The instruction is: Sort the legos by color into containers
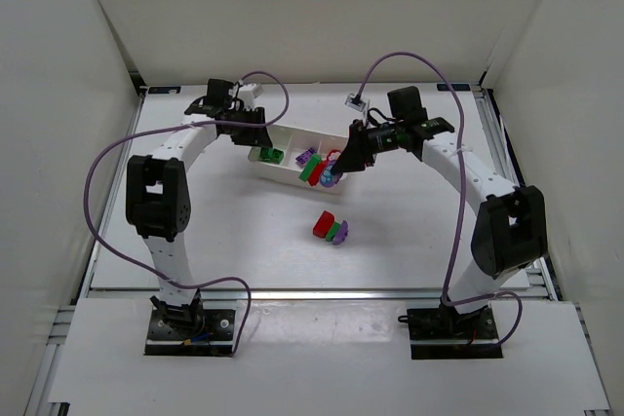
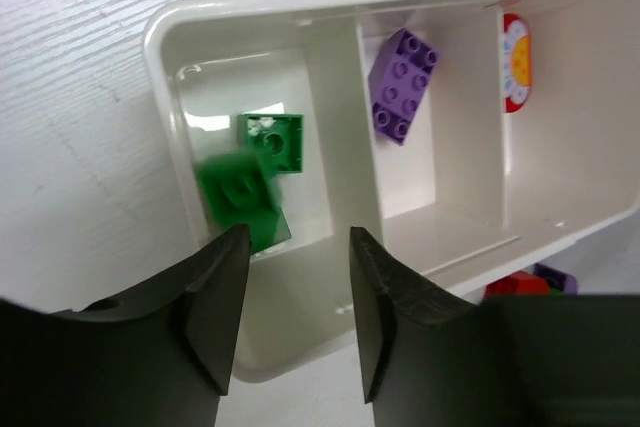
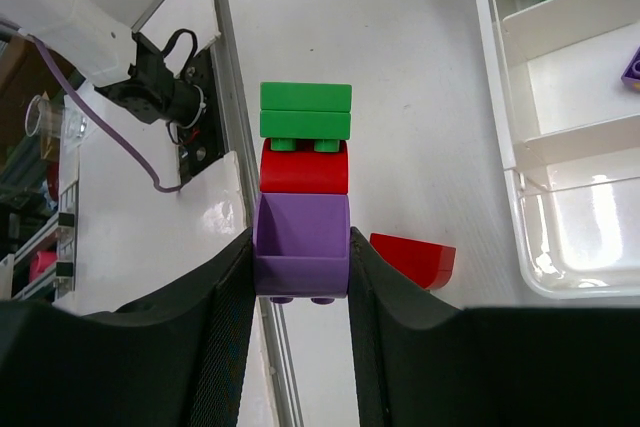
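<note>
The white tray [image 1: 285, 133] has three compartments. In the left wrist view, two green bricks [image 2: 272, 141] lie in its left compartment [image 2: 165, 57], the nearer one blurred. A purple brick [image 2: 402, 84] lies in the middle one and a red-and-white piece [image 2: 515, 62] in the right one. My left gripper [image 2: 290, 317] is open and empty, just above the tray's near wall [image 1: 259, 141]. My right gripper [image 3: 300, 277] is shut on a purple brick [image 3: 302, 242] that carries a red brick [image 3: 304, 167] and a green brick [image 3: 305, 110]. It holds this stack [image 1: 317, 170] beside the tray's right end.
A red brick [image 1: 322, 224], a green brick [image 1: 334, 231] and a purple brick [image 1: 342, 233] lie together on the table in front of the tray. The red one also shows in the right wrist view [image 3: 415, 257]. White walls enclose the table.
</note>
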{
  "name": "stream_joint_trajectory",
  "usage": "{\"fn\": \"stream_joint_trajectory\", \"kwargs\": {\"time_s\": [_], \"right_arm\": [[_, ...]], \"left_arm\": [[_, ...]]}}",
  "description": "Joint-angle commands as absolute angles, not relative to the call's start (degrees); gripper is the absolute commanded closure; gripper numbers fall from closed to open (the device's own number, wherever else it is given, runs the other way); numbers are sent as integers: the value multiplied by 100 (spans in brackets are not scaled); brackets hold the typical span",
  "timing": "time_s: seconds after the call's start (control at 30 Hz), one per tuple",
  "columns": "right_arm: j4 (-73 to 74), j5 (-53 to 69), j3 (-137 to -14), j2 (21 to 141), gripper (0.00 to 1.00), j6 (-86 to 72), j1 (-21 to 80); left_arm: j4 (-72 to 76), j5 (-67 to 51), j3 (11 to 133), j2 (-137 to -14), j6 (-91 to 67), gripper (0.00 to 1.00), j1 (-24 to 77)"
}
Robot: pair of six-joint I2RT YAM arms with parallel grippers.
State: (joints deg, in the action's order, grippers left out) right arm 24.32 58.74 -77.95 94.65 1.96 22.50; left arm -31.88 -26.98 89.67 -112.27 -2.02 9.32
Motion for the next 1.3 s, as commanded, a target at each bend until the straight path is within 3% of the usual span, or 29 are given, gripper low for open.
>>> {"fn": "stream_joint_trajectory", "kwargs": {"time_s": [0.0, 0.17, 0.33, 0.43, 0.6, 1.27], "right_arm": [[2452, 6117, -7971, 9483, 100, 351, 2224], [2487, 6424, -8147, 9703, 100, 519, 2224], [2400, 6960, -8498, 10028, 100, 475, 2276], [2312, 7154, -8665, 10177, 100, 404, 2364], [2154, 7330, -8833, 10327, 100, 229, 2443], [1416, 7392, -9079, 10670, 100, -597, 2575]], "left_arm": [[-3111, -3066, 9290, -10979, -220, 44, 958], [-2445, -5258, 8878, -10434, -516, 38, 791], [-2100, -7738, 8535, -10231, -1037, 39, 545], [-2180, -8251, 8333, -10038, -1081, 39, 571], [-2346, -8727, 8086, -9958, -968, 37, 633], [-2962, -8719, 8051, -9782, -237, 34, 844]]}}
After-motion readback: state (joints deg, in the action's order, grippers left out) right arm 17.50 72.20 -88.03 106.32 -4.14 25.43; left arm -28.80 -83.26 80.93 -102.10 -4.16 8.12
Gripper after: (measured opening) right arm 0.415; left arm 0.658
